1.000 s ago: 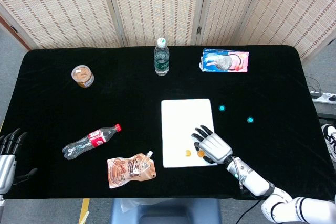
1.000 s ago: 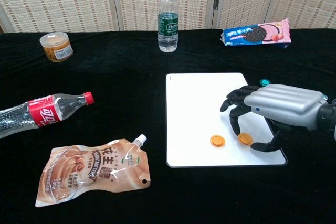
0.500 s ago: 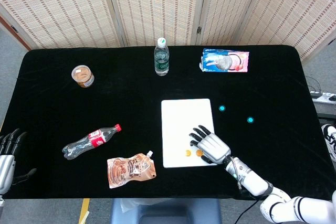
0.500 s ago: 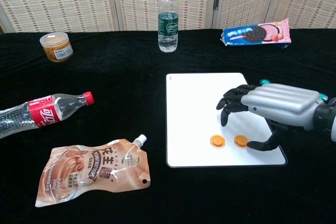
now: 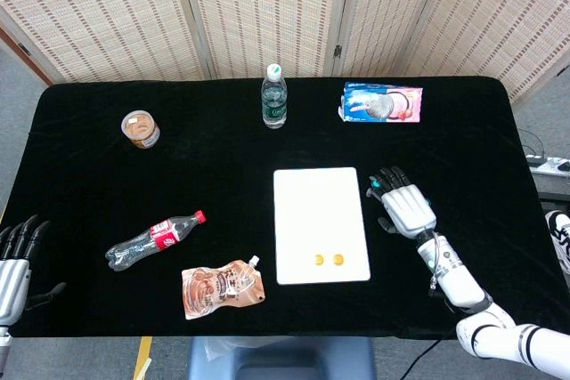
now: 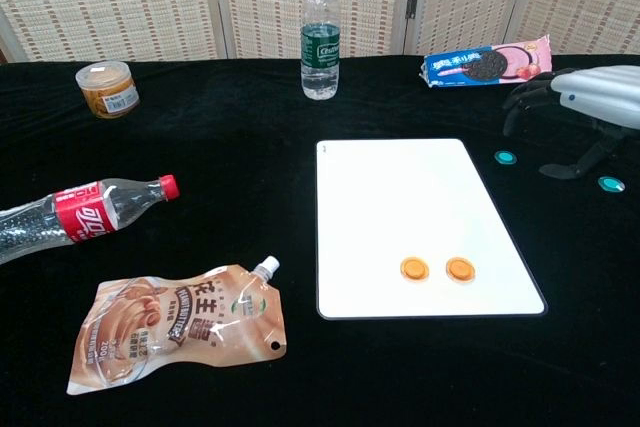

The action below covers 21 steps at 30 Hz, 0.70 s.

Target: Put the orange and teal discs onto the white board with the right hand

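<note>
Two orange discs (image 6: 414, 269) (image 6: 460, 269) lie side by side near the front edge of the white board (image 6: 400, 197); the head view shows the same pair (image 5: 319, 260) (image 5: 338, 259) on the board (image 5: 319, 211). Two teal discs (image 6: 505, 157) (image 6: 611, 184) rest on the black cloth to the right of the board. My right hand (image 6: 585, 97) (image 5: 403, 206) hovers above the teal discs, fingers apart and curved down, holding nothing. My left hand (image 5: 13, 264) hangs open at the table's near left edge.
A water bottle (image 5: 274, 98) and a cookie pack (image 5: 381, 102) stand at the back. A jar (image 5: 140, 128) sits back left. A cola bottle (image 5: 151, 240) and a brown pouch (image 5: 223, 289) lie left of the board.
My right hand has let go of the second orange disc on the board, lifted off and moved back and to the right, over the teal discs. The left hand stayed put.
</note>
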Each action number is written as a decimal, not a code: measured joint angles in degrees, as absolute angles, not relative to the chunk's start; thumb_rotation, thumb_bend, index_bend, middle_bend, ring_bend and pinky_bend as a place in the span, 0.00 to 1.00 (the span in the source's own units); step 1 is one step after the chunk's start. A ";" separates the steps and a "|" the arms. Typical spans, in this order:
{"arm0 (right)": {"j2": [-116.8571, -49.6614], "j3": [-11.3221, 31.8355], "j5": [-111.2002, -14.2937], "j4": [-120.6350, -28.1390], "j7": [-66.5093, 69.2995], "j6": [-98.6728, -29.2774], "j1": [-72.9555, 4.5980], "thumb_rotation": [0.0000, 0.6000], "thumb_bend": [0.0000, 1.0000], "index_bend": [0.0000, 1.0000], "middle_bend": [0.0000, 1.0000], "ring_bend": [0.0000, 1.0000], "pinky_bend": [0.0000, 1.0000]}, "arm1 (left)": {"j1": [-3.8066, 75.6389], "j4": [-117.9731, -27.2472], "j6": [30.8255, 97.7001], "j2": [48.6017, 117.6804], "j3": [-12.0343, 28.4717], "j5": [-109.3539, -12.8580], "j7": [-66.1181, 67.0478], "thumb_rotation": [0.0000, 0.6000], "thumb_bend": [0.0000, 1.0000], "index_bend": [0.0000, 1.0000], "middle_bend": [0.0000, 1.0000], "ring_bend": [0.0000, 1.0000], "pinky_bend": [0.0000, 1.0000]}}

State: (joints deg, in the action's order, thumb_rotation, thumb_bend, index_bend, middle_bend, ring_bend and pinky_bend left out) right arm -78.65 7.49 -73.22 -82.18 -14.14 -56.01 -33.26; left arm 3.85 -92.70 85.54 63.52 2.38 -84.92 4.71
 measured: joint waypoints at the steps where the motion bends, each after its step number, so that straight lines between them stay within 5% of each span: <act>1: -78.78 8.03 -71.64 -81.38 -14.52 -55.31 -33.54 1.00 0.38 0.34 0.16 0.03 0.00 | 3.89 -92.79 85.52 63.53 2.39 -84.95 4.83 1.00 0.16 0.00 0.00 0.00 0.00; 21: -90.66 12.48 -53.61 -62.01 -22.17 -43.48 -42.61 1.00 0.38 0.36 0.16 0.04 0.00 | 3.80 -93.31 84.83 63.06 2.12 -84.06 5.12 1.00 0.16 0.00 0.00 0.00 0.00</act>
